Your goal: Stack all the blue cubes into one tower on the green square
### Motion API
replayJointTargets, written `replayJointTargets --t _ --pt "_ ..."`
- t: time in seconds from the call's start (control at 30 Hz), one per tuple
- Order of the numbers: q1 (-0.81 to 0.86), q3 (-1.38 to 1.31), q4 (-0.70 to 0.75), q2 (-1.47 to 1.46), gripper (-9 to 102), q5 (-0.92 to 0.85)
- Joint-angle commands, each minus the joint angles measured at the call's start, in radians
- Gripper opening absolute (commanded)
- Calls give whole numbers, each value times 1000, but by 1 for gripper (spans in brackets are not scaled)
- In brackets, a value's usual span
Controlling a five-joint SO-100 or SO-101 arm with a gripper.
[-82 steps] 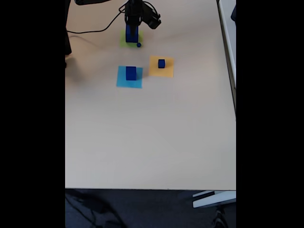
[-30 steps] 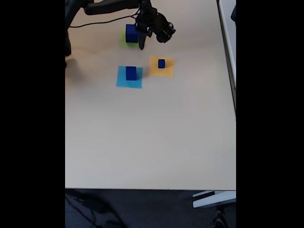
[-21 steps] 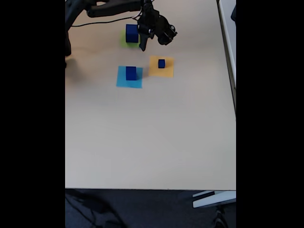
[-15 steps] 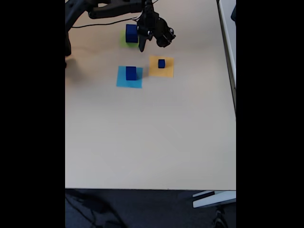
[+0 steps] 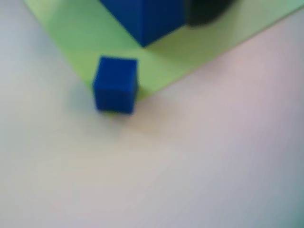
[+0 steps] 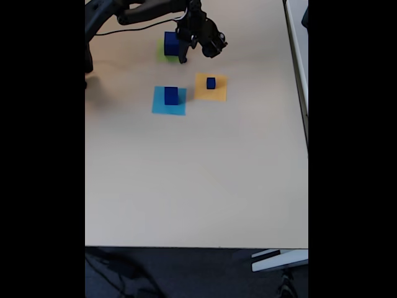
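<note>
In the fixed view the largest blue cube [image 6: 172, 43] stands on the green square [image 6: 160, 54] at the table's far side. My gripper [image 6: 182, 59] hangs just right of that cube, tips pointing down at the square's near right corner; its jaws are too small and dark to read. In the wrist view the big cube [image 5: 142, 18] fills the top and a tiny blue cube [image 5: 115, 84] sits at the corner of the green square [image 5: 190, 45], half off it. A dark blurred finger [image 5: 205, 9] shows at the top edge. A mid-size cube [image 6: 171, 94] and a small cube [image 6: 211, 82] stand apart.
The mid-size cube rests on a light-blue square [image 6: 169, 105] and the small one on an orange-yellow square [image 6: 211, 93]. A black cable [image 6: 127, 28] runs along the far left. The beige table [image 6: 198, 186] stretches wide toward the near edge.
My gripper has swung slightly right and forward toward the green square's corner. The three cubes seen in the fixed view have stayed where they were.
</note>
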Motion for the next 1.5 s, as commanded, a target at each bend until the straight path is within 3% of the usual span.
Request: replayJointTargets --t 0.0,1.47 --pt "-17 -67 15 11 29 41" --pt "-25 -179 25 -166 26 32"
